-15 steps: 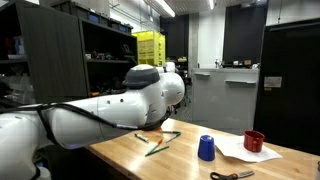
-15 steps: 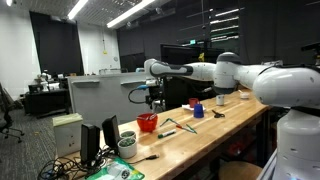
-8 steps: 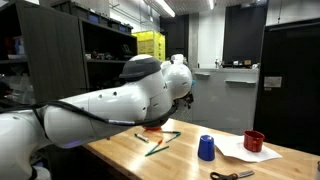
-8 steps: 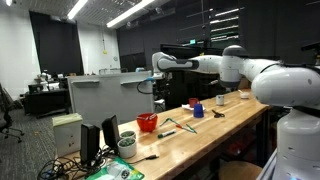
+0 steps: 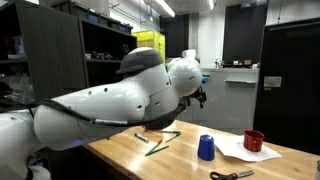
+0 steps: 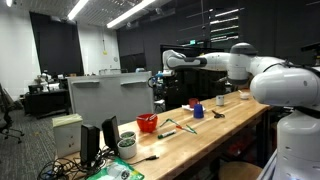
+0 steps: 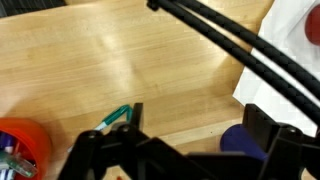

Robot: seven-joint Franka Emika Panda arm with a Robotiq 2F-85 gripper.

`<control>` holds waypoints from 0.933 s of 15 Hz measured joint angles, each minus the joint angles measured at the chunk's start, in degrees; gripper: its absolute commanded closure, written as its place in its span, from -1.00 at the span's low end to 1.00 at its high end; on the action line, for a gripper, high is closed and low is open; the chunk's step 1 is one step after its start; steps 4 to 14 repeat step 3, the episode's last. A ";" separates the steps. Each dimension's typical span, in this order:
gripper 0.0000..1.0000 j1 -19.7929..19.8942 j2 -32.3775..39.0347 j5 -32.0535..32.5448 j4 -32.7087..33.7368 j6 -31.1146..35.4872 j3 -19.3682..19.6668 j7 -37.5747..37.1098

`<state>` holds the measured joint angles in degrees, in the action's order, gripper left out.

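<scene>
High above the wooden table (image 5: 128, 156) in an exterior view, the gripper (image 5: 200, 97) hung with its jaws spread wide and nothing between them. Several separate markers (image 5: 160, 143) lay flat on the wood below the arm, toward the lower middle of the frame. To their right stood a blue cup (image 5: 206, 148), then a red cup (image 5: 254, 141) on a white paper (image 5: 236, 153), with scissors (image 5: 232, 175) at the bottom edge.

Seen from the far end of the table (image 6: 205, 133) in an exterior view, the gripper (image 6: 156, 82) hovered well apart from everything. An orange-red cup (image 6: 148, 122) stood at the near left, the markers (image 6: 168, 131) just right of it, and the blue cup (image 6: 197, 111) further along.

Looking down in the wrist view, the gripper (image 7: 175, 135) framed the bare table (image 7: 120, 60). A marker's green end and part of its pale barrel showed, at lower middle. It looked light, stiff and thin, so it would likely be hard to get under. The thicker barrel seemed the best place to grip. The orange-red cup (image 7: 18, 150) at lower left and the blue cup (image 7: 238, 140) at lower right crowded both sides, and black cables (image 7: 230, 45) crossed the upper right.
</scene>
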<state>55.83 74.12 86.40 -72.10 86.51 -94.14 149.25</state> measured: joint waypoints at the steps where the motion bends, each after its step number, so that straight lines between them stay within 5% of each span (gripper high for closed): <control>1: -1.00 0.82 -0.87 -2.01 -0.08 1.73 1.04 0.00; 3: -1.00 2.73 -4.06 -7.37 -0.76 6.39 4.98 0.00; 14: -1.00 2.73 -4.06 -7.37 -0.76 6.39 4.98 0.00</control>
